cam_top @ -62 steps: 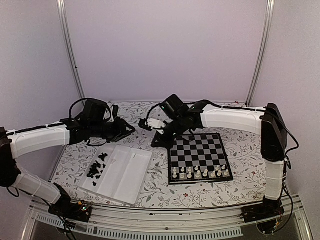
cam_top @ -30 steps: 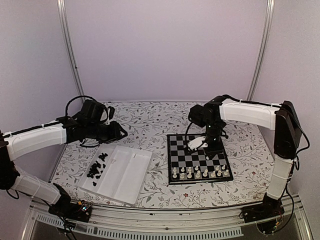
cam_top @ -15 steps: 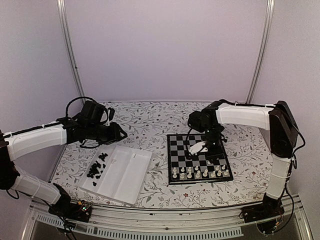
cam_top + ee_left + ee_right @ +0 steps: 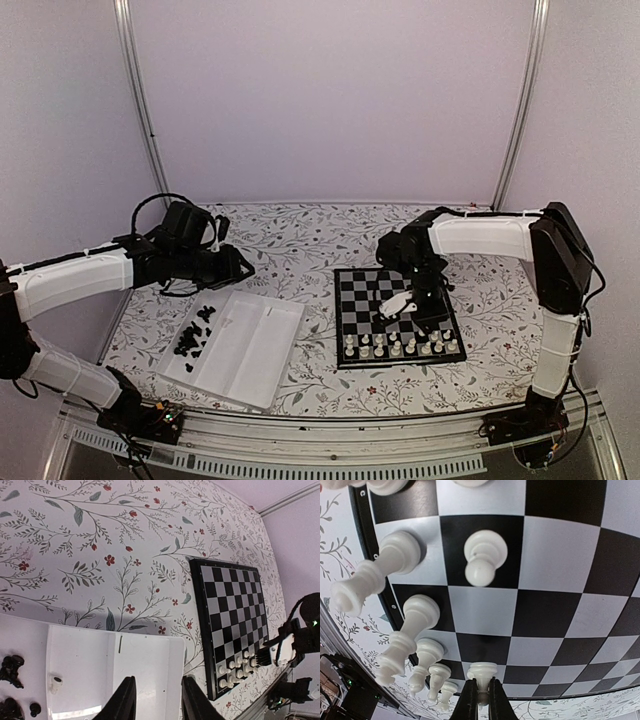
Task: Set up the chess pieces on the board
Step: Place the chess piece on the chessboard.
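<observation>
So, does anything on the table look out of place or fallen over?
One small white piece lies alone, seemingly tipped over, in the white tray, apart from the black pieces. On the board nothing looks askew.

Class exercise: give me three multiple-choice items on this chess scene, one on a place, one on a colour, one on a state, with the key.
1. Where do the black pieces lie? A on the board; B in the white tray; C under the board.
2. What colour are the pieces standing on the board? A cream-white; B black; C both.
3. What is the right gripper doing? A open over the tray; B shut and empty; C shut on a white piece over the board.
Key: B, they are heaped at the tray's left end; A, only pale pieces fill the near rows; C, its jaws pinch the piece between them.
</observation>
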Tool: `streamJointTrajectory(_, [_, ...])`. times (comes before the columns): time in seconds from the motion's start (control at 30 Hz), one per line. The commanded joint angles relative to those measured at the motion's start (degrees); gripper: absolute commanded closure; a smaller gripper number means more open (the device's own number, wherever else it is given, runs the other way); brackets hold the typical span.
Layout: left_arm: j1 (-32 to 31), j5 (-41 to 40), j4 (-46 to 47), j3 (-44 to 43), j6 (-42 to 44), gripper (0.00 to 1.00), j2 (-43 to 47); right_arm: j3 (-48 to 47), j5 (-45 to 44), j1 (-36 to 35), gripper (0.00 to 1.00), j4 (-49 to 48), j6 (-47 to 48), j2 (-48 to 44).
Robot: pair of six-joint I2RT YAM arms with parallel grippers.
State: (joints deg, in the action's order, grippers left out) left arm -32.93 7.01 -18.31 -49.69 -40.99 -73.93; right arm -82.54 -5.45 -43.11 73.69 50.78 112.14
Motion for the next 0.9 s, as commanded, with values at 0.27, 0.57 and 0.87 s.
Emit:
streamJointTrajectory(0.27, [0.8,0.3,-0.2,1.0,1.2,0.66,-0.1,1.2,0.8,0.0,0.9,-1.1,-0.7,1.9])
streamJointTrajectory(0.57, [0.7,0.5,-0.1,1.2,1.2,0.66,-0.5,1.2,1.9,0.1,0.83,-1.1,-0.9,1.8])
streamJointTrajectory(0.87, [0.8,0.9,-2.1,0.5,1.3,0.66,-0.4,0.7,1.7,0.0,0.58,0.1,-0.6,0.3])
